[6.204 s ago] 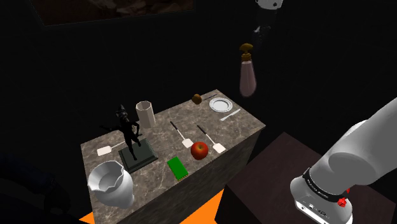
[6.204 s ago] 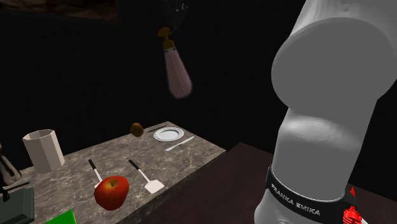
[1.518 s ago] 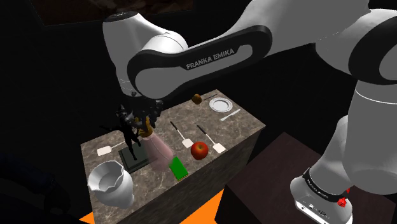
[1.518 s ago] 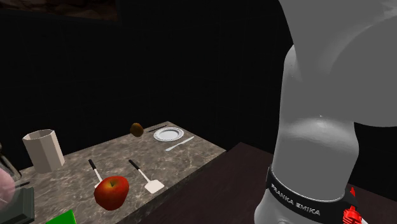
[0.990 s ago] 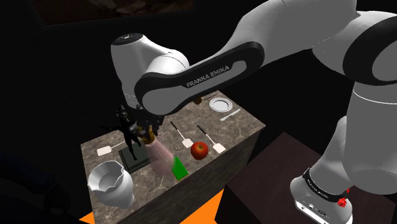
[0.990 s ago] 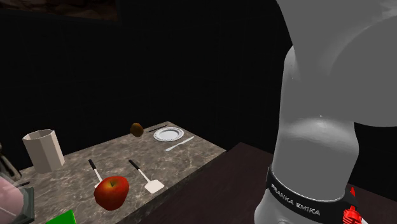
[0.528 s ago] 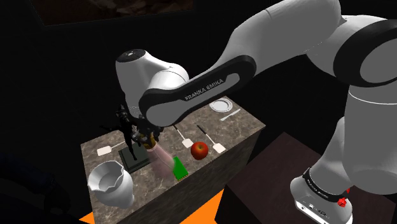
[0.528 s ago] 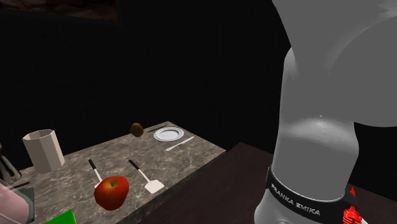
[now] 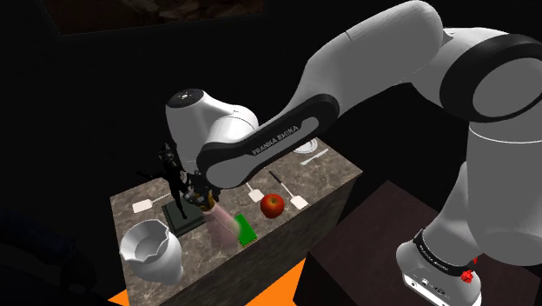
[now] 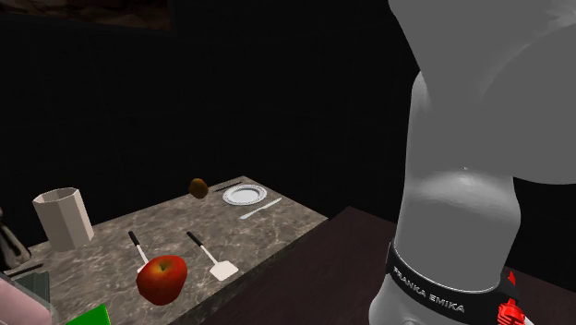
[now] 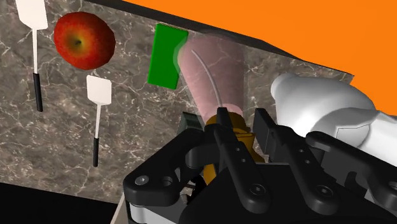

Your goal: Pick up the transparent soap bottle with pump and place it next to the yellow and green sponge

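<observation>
The soap bottle (image 9: 224,225) is pinkish and see-through, with a brown pump neck. It hangs tilted just over the marble table (image 9: 330,169), its base right beside the flat green sponge (image 9: 247,231). My gripper (image 9: 201,201) is shut on the pump neck. In the wrist view my gripper (image 11: 230,130) clasps the brown neck, and the bottle (image 11: 213,79) points away from it, overlapping the edge of the sponge (image 11: 167,56). The second exterior view has the bottle (image 10: 18,300) at its lower left, next to the sponge (image 10: 88,317).
A red apple (image 9: 273,205) and two white spatulas (image 11: 98,95) lie past the sponge. A white pitcher (image 9: 152,252) stands at the table's near corner, with a black figurine (image 9: 177,184) behind the bottle. A white cup (image 10: 63,218), a plate (image 10: 245,195) and a brown object (image 10: 198,188) sit further back.
The arm swung the bottle from high in the air over to the table. In the last second it lowered the bottle and moved it toward the front edge, beside the green sponge.
</observation>
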Controlling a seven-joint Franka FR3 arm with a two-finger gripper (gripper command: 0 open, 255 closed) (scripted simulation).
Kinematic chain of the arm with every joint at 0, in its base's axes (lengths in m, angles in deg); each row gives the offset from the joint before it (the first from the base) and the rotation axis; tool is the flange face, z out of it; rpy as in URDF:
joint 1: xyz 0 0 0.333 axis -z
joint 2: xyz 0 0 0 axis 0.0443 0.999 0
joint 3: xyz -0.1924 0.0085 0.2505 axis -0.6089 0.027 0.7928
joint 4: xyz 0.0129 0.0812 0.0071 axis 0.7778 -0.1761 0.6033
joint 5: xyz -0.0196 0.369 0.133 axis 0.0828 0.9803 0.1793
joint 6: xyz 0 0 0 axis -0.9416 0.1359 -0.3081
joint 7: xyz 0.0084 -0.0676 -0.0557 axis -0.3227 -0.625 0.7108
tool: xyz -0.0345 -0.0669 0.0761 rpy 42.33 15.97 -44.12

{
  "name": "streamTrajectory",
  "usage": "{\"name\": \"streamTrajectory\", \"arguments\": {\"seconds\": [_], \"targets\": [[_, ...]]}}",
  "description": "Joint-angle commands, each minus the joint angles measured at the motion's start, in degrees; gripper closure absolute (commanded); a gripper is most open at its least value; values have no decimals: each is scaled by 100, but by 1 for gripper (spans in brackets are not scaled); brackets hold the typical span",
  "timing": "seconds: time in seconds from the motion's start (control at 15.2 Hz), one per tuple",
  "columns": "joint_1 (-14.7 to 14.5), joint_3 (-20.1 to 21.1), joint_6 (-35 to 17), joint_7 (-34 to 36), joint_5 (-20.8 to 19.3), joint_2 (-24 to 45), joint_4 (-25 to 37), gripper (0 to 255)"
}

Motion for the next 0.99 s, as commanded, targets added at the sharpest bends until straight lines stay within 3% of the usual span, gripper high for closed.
{"name": "streamTrajectory", "arguments": {"seconds": [0.0, 0.92], "targets": [[-9, -19, -125, 23, -36, 75, -49, 255], [-123, -190, -917, 214, -314, 714, -225, 255]]}}
